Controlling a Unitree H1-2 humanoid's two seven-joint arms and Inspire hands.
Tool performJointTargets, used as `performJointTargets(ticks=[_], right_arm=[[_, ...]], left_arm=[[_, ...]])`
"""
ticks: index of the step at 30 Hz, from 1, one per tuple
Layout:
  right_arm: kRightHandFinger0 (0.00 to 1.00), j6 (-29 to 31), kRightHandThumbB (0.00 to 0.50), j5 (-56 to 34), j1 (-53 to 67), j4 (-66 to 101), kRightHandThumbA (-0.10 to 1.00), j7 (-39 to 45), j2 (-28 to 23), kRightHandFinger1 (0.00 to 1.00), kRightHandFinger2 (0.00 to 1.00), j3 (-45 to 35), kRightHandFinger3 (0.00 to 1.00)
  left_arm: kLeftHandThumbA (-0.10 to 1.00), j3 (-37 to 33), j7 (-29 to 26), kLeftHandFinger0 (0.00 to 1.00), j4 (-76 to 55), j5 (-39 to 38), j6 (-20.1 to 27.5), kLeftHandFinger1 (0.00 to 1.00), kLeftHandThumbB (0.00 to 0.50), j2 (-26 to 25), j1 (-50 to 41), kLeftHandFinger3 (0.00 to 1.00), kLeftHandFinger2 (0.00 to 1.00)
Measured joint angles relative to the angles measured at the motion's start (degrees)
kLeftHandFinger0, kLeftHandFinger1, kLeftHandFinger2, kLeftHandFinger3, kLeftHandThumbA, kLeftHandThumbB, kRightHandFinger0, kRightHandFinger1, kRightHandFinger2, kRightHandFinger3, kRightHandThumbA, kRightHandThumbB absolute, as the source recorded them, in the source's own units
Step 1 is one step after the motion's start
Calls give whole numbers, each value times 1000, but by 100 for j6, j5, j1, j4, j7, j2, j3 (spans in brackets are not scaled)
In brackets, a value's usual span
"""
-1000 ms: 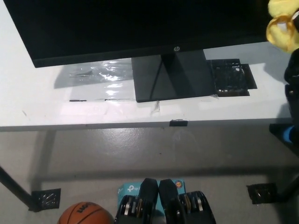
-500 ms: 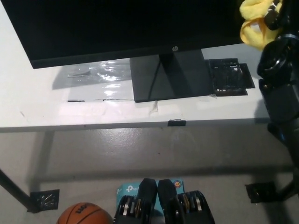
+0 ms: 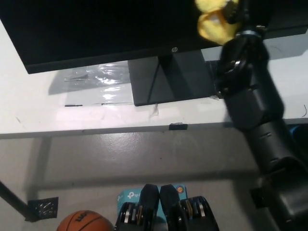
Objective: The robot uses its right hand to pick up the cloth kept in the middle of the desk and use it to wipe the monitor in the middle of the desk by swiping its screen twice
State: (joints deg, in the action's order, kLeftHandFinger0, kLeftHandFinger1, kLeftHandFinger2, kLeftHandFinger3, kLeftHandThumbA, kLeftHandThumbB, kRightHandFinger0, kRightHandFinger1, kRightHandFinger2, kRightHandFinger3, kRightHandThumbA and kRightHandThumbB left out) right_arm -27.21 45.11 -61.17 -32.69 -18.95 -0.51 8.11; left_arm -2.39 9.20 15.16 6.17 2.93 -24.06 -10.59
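Head view, looking steeply down over a white desk [image 3: 38, 113]. One black right arm rises from the lower right corner toward the top edge, and its right hand [image 3: 234, 10] is only partly inside the picture there. One yellow cloth [image 3: 215, 20] is bunched just left of that hand and touching it, so the hand appears to be gripping the cloth, though its fingers are mostly out of view. The cloth lies against the lower right part of one dark monitor [image 3: 106, 29], whose screen stretches away to the hand's left across the top. Below the hand and slightly left, the monitor's single square stand base [image 3: 166, 79] sits on the desk. Farther left of the base lies one crinkled clear plastic sheet [image 3: 96, 82]. On the grey floor, far below the hand at lower left, rests one orange basketball [image 3: 84, 221]. No white left hand shows.
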Motion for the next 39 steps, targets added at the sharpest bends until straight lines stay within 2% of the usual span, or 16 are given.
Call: performJointTargets(ticks=[4, 9, 12, 15, 18, 19, 21, 23, 26, 27, 30, 31, 32, 35, 36, 39], right_arm=[[0, 0, 55, 152, 5, 288, -100, 125, 375, 45, 499, 158, 348], [0, 1, 74, 337, 6, 412, -100, 315, 668, 36, 446, 204, 234], [0, 1, 86, 417, 7, 412, -100, 383, 757, 24, 426, 224, 271], [0, 1, 123, 442, 7, 408, -100, 389, 800, 15, 421, 233, 293], [0, 1, 107, 455, 11, 409, -100, 396, 816, 18, 428, 252, 301], [0, 0, 95, 455, 13, 409, -100, 397, 816, 20, 435, 255, 392], [0, 1, 111, 454, 45, 423, -100, 409, 808, 0, 391, 273, 263], [0, 0, 113, 457, 80, 446, -100, 421, 794, 0, 384, 294, 283], [0, 1, 137, 457, 217, 607, -100, 472, 712, 0, 343, 386, 166], [0, 1, 99, 453, 264, 688, -100, 489, 661, 0, 365, 433, 229], [0, 1, 142, 449, 486, 1108, -100, 572, 454, 0, 359, 573, 345], [0, 2, 157, 449, 636, 1356, -100, 618, 328, 0, 313, 631, 418], [0, 4, 126, 448, 762, 1511, -100, 654, 225, 0, 236, 670, 468], [0, 17, 49, 442, 1112, 1788, -100, 752, -120, 0, 264, 761, 273], [0, 23, 110, 437, 1190, 1819, -100, 786, -231, 0, 266, 787, 301], [0, 114, 169, 395, 1428, 1800, -100, 814, -638, 0, 240, 793, 400]], left_arm=[[806, -9, 12, 610, -4, 3, -19, 603, 413, 0, 13, 792, 718], [809, -9, 61, 589, -2, 4, -25, 596, 396, 0, 2, 802, 725], [823, -10, 85, 587, 25, 7, -23, 594, 443, 0, 2, 805, 724], [825, -10, 92, 588, 24, 18, -24, 585, 422, 0, 11, 800, 713], [812, -9, 95, 590, 22, 32, -23, 588, 398, 0, 33, 797, 708], [813, -8, 95, 604, 22, 32, -23, 606, 385, 0, 36, 816, 724], [814, -7, 97, 608, 23, 39, -23, 610, 394, 0, 35, 823, 735], [819, -6, 98, 607, 23, 42, -23, 602, 398, 0, 34, 816, 728], [801, 2, 98, 597, 21, 45, -26, 597, 392, 0, 34, 812, 721], [787, 4, 97, 597, 19, 45, -26, 598, 367, 0, 36, 810, 721], [785, 8, 97, 608, -15, 50, -37, 616, 339, 0, 35, 814, 740], [787, 9, 97, 616, -30, 55, -39, 624, 353, 0, 33, 816, 749], [789, 10, 97, 624, -30, 55, -39, 630, 359, 0, 32, 815, 755], [794, 18, 97, 608, -22, 55, -38, 616, 361, 0, 30, 806, 740], [797, 20, 97, 597, -22, 54, -38, 607, 368, 0, 29, 807, 730], [796, 29, 96, 594, -24, 54, -37, 603, 379, 0, 29, 810, 720]])
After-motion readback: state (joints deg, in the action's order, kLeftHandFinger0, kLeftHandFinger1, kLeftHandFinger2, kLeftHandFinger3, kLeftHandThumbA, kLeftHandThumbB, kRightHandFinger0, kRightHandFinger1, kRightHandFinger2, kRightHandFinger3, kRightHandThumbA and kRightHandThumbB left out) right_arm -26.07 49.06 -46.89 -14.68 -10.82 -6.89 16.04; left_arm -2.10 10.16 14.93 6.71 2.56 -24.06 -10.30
